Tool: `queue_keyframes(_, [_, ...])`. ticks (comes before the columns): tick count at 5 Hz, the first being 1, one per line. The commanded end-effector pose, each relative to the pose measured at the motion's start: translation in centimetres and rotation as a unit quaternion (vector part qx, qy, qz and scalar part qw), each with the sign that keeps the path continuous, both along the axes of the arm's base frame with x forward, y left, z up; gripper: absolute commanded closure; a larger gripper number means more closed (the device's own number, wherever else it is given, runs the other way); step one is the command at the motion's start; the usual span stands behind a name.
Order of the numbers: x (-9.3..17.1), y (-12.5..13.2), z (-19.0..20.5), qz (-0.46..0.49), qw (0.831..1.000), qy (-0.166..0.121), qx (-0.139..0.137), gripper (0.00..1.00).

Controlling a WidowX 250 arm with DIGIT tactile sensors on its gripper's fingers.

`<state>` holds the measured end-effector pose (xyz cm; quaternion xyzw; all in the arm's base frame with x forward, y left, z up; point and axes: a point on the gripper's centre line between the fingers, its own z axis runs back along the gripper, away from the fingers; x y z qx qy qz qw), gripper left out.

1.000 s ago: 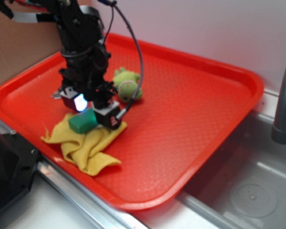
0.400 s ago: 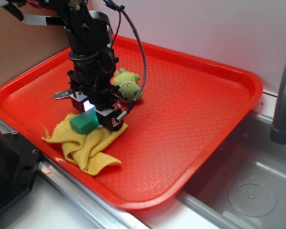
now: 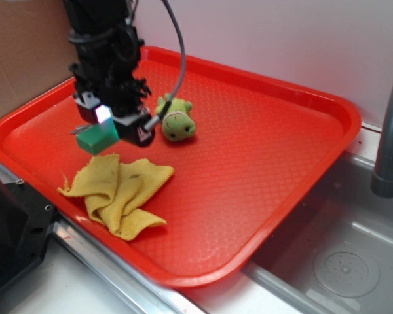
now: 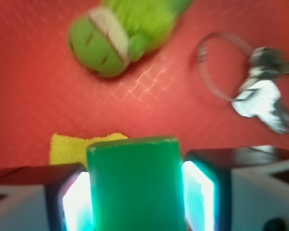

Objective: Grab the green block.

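Green block (image 3: pixel 95 137) is seen clamped between the two fingers of the gripper (image 3: pixel 99 131), lifted clear above the red tray (image 3: pixel 262 131) at the left of the exterior frame, with nothing touching its underside. In the wrist view the green block (image 4: pixel 135 185) fills the lower middle of the frame, and a glowing finger pad (image 4: pixel 77 202) is pressed against each of its side faces. Below and slightly right of the block in the exterior frame, a crumpled yellow cloth (image 3: pixel 118 190) is spread on the tray near its front rim, apart from the block. A fuzzy green plush toy (image 3: pixel 175 119) is found just right of the gripper, resting on the tray; in the wrist view it sits at the upper left, blurred. A metal ring with keys (image 4: pixel 250 86) is shown at the upper right of the wrist frame, lying on the tray surface. At the right edge of the exterior frame a grey faucet (image 3: pixel 390 131) is seen rising beside a steel sink (image 3: pixel 340 261). No brand, label or readable writing can be made out anywhere; the wrist picture is too blurred for fine detail.
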<state>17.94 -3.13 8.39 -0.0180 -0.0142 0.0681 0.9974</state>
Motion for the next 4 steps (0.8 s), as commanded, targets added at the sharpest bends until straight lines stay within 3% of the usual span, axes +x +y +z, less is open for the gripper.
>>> queue_keyframes(1, [-0.6, 0.3, 7.1, -0.001, 0.999, -0.006, -0.036, 1.0])
queue_keyframes(3, [-2.4, 1.7, 9.3, -0.009, 0.999, -0.003, -0.031, 1.0])
queue_keyframes(4, [-1.6, 1.7, 7.8, -0.026, 0.999, 0.013, 0.021, 1.0])
